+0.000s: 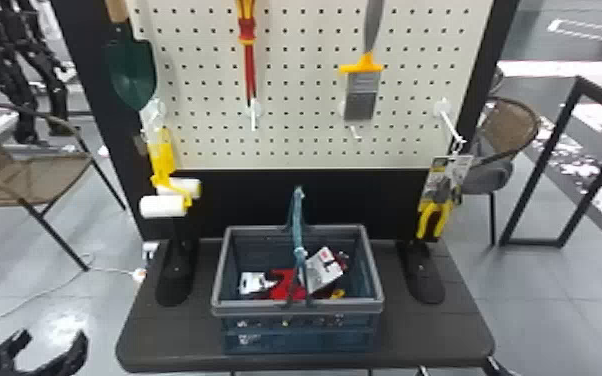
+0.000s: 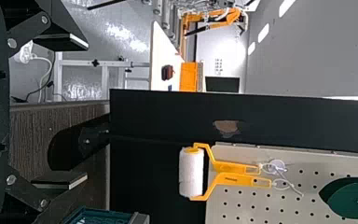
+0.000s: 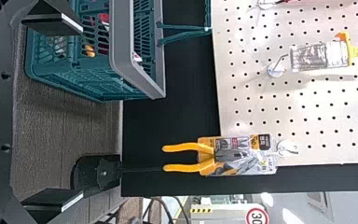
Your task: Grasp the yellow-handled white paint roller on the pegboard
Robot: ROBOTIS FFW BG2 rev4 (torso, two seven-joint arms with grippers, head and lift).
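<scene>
The left gripper point(image 1: 52, 340) sits low at the near left, off the front left corner of the table point(image 1: 430, 335). Its two fingers point(image 2: 58, 37) are spread wide, with nothing between them and touching nothing. It is well apart from the paint roller point(image 1: 170, 195).

The roller hangs from a hook at the left edge of the pegboard point(image 1: 305, 140). Its yellow handle lies against the board. Its white head point(image 2: 192, 172) hangs below the board's lower edge, in front of the black panel. Two white cylinders show there in the head view, one just behind the other. A green trowel point(image 1: 131, 75) hangs just above it.

Further right on the board are a red and yellow screwdriver point(image 1: 248, 55) and a paintbrush point(image 1: 362, 87) with a yellow collar. Below them a grey-rimmed basket point(image 1: 225, 270) stands in the middle of the table. It has an upright teal handle, and packaged items lie inside it. Black stand feet point(image 1: 177, 272) rest on either side of it.

At the board's right edge, packaged pliers point(image 1: 437, 202) with yellow grips hang from a hook. The right gripper point(image 3: 70, 112) faces that side of the table. Its fingers point(image 3: 51, 23) are set far apart, gripping nothing and touching nothing.
</scene>
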